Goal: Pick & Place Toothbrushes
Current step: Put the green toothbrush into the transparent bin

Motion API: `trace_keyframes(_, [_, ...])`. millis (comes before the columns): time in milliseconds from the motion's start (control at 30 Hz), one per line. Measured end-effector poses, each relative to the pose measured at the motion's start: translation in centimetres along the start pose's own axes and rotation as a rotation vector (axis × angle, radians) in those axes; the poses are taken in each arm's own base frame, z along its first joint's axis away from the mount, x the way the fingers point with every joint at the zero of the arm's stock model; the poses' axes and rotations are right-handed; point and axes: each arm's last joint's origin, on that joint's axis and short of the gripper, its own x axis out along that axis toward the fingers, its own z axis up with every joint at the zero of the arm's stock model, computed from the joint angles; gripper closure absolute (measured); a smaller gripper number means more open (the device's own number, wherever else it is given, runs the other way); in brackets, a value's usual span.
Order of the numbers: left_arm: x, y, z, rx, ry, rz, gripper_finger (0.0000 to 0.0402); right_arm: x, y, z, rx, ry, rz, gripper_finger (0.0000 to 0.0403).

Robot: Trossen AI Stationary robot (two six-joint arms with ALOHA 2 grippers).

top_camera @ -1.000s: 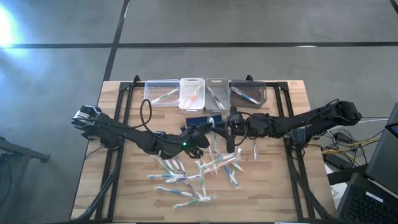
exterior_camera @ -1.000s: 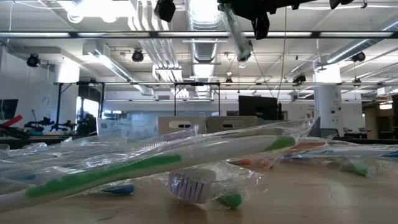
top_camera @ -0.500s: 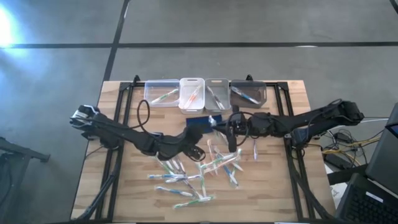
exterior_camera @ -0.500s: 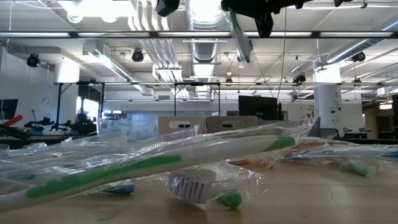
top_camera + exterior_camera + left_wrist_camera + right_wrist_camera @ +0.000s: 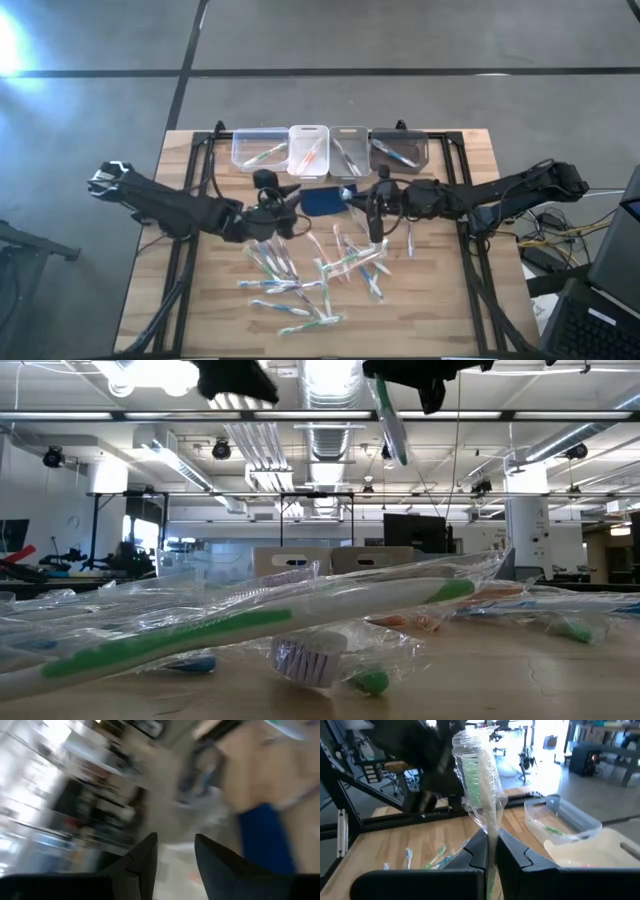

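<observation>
My right gripper [image 5: 366,200] hangs above the table's middle, shut on a toothbrush [image 5: 479,780] in a clear wrapper, green at its head. In the low view that toothbrush [image 5: 390,420] slants down below the right gripper [image 5: 410,372]. My left gripper [image 5: 290,200] stands open a little to the left of it, with nothing between its fingers [image 5: 145,862]. Several wrapped toothbrushes [image 5: 310,275] lie loose on the wooden table nearer the front edge. One green toothbrush [image 5: 250,625] of that pile fills the low view's foreground. My right gripper pinches the wrapped toothbrush's handle [image 5: 491,832] between its two fingers. The bristle end [image 5: 472,767] sticks out past the fingertips. The whole toothbrush is lifted clear of the table, and its crinkled wrapper bulges around the head.
Four small bins stand in a row at the far edge: clear [image 5: 258,152], white [image 5: 309,150], light grey [image 5: 349,150], dark grey [image 5: 400,152], each with toothbrushes inside. A dark blue pad [image 5: 320,202] lies between the grippers. Black frame bars [image 5: 200,170] run along both sides.
My left gripper has drawn away from the raised toothbrush toward the table's left and far side, rolling about its own axis as it went. The toothbrush stays lifted in my right gripper, which has hardly moved.
</observation>
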Motion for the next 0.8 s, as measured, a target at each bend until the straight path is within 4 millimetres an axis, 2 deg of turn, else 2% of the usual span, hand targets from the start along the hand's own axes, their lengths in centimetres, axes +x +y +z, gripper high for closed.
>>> trace_keyframes(200, [0.9,-2.0,-4.4,-0.246,-0.037,-0.233,0.0266,0.0,0.1,0.3,-0.028,-0.027,0.013,0.0388])
trace_keyframes(367, [2.1,-4.3,-7.0,-0.432,-0.195,-0.203,0.0266,0.0,0.3,0.4,-0.036,-0.033,0.081,0.0388])
trace_keyframes(467, [2.4,-5.2,-7.9,-0.526,-0.33,-0.224,0.0266,0.0,0.5,0.6,-0.042,-0.055,0.14,0.0388])
trace_keyframes(600, [2.6,-5.6,-7.9,-0.612,-0.482,-0.325,0.0266,-0.1,0.6,0.7,-0.079,-0.072,0.152,0.0388])
trace_keyframes(800, [3.9,-6.5,-5.9,-0.597,-0.523,-0.408,0.0266,-0.1,0.7,0.8,-0.085,-0.094,0.186,0.0388])
